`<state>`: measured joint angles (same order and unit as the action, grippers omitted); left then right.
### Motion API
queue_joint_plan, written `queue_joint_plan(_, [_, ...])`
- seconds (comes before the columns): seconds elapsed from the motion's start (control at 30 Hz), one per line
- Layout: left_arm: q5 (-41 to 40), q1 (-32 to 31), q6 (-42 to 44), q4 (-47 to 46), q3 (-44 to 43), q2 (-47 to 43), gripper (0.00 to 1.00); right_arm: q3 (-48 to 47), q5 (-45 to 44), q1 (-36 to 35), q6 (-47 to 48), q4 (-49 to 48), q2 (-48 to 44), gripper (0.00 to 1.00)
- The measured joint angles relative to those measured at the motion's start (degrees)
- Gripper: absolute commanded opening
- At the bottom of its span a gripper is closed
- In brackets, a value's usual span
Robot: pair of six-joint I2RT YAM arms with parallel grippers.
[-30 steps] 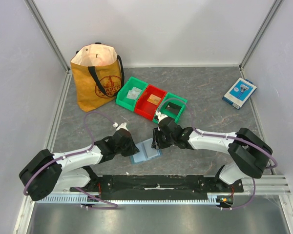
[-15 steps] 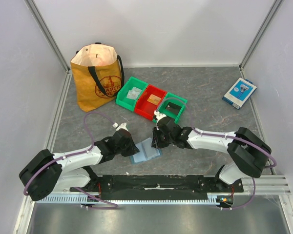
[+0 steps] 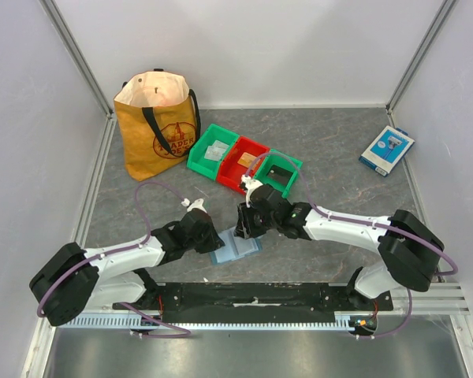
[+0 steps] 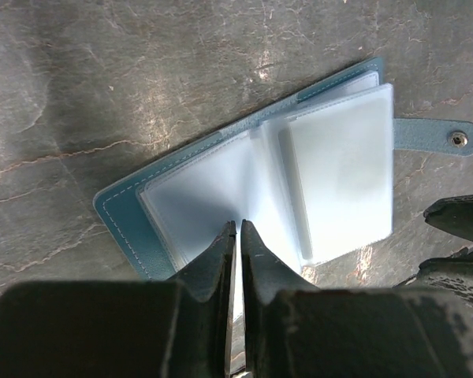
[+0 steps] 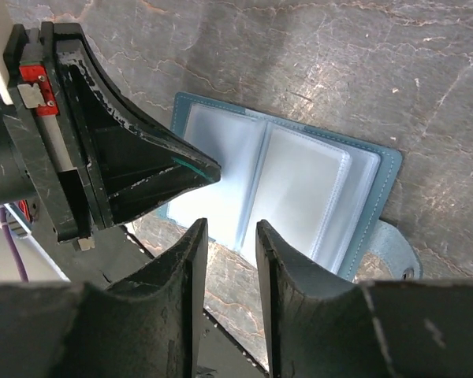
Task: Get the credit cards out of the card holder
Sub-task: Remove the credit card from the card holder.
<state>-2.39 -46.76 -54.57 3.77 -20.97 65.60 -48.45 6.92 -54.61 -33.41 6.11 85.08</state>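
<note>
bright even light, blurred near foreground

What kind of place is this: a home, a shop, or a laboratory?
Probably a robot test cell: a left arm and a right arm bolted to the table, plain white panels in metal posts, and small coloured bins.

The card holder [image 3: 235, 246] is lying open on the counter [image 3: 339, 165], between the left fingers [image 4: 213, 264] and the right fingers [image 5: 185, 264]. Three bins [image 3: 230, 178] are sitting behind it, two maybe holding cards [image 3: 215, 152].
</note>
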Motion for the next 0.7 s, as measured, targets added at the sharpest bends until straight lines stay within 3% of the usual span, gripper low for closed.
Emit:
queue_joint_plan(0.33, [0.0,0.0,0.0,0.0,0.4,-0.5,0.12,0.0,-4.5,-0.4,0.1,2.3,0.5,0.51])
queue_joint_plan(0.7, [0.0,0.0,0.0,0.0,0.5,-0.5,0.11,-1.3,-7.0,-0.9,0.7,4.2,5.8,0.53])
